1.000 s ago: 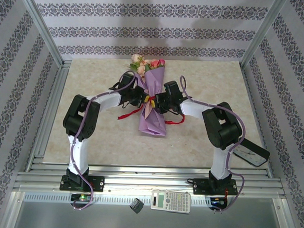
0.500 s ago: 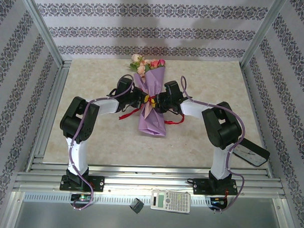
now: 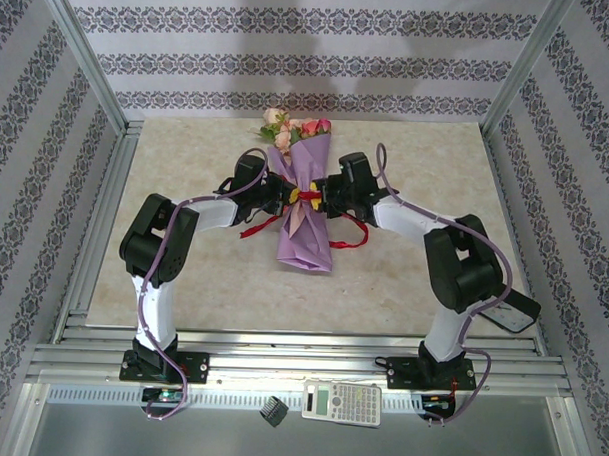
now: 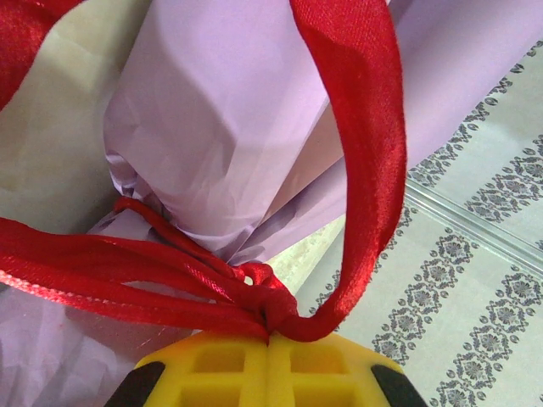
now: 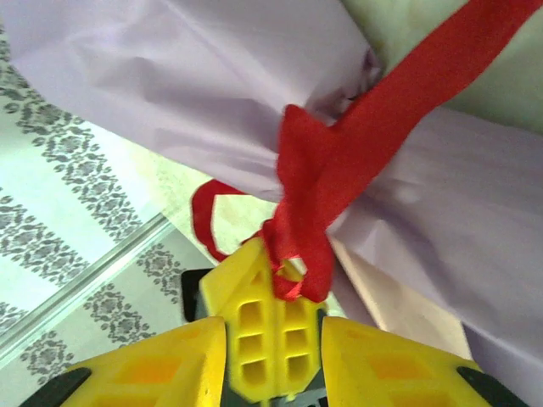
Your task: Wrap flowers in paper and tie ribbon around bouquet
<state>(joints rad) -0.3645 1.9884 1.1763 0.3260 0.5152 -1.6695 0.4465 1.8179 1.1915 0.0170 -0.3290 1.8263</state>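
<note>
No lettering is coming through as readable from where I'm standing. The calculator point(image 3: 342, 401), lying down at six o'clock on the near metal frame point(image 3: 100, 366) below the worktop, is showing rows of keys and a small display, but every marking on it is coming out too small to read.

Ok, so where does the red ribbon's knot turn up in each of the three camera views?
Top external: ribbon knotted mid-frame at the waist of the paper cone, tails out both sides.
Left wrist: ribbon knot bottom centre, at the left gripper tip.
Right wrist: ribbon knot centre, above the left gripper tip.
Shared landmark: lilac paper pinched behind the knot.
</note>
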